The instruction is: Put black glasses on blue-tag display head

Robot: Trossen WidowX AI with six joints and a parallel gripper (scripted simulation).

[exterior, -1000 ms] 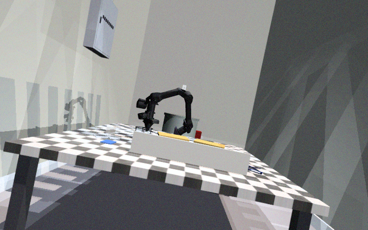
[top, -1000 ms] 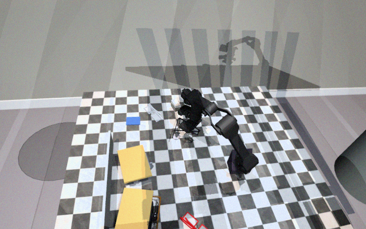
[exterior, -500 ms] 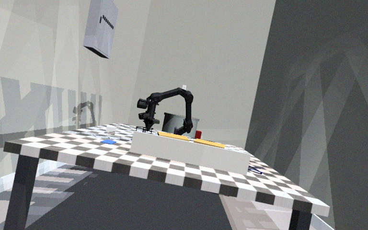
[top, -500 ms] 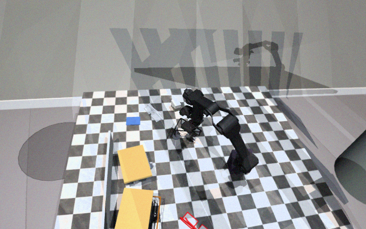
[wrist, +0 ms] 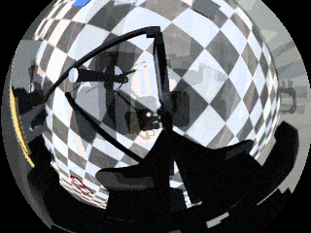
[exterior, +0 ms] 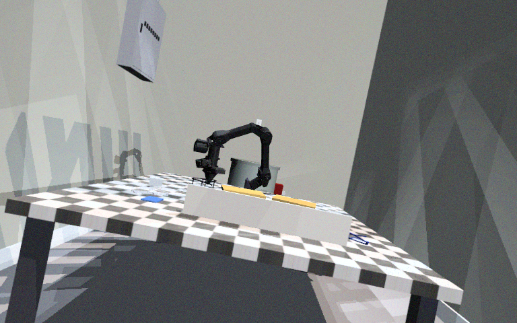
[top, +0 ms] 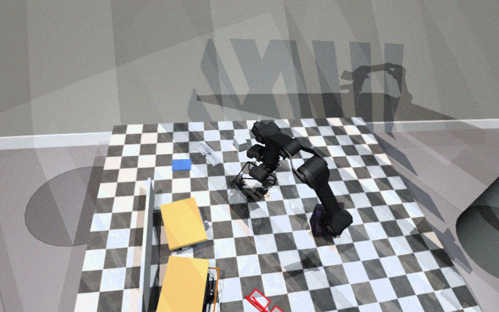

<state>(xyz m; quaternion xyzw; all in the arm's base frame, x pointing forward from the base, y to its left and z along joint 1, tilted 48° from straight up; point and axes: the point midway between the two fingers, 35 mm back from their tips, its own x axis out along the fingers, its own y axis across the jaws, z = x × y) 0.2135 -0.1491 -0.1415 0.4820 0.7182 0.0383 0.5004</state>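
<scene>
The black glasses [top: 241, 171] [exterior: 198, 178] [wrist: 160, 73] hang in the air above the table, frame and temples spread out around the fingers. My gripper [top: 262, 177] [exterior: 209, 182] [wrist: 166, 132] points down and is shut on them at about the middle of the frame. Two yellow-topped objects, seemingly the display heads, stand by the white panel: one nearer the glasses [top: 184, 222] [exterior: 244, 191], one farther [top: 182, 283] [exterior: 293, 200]. Dark parts show under their tops. Their noses and ears cannot be made out, and I cannot tell which has a blue tag. The glasses are clear of both.
The white panel [top: 147, 220] [exterior: 266, 217] runs alongside the yellow tops. An orange frame [top: 218, 277] is at the farther one. Red glasses [top: 256, 303], clear glasses [top: 208, 152], a blue square [top: 181, 164] [exterior: 151, 199] and a white block [top: 240, 143] are on the table.
</scene>
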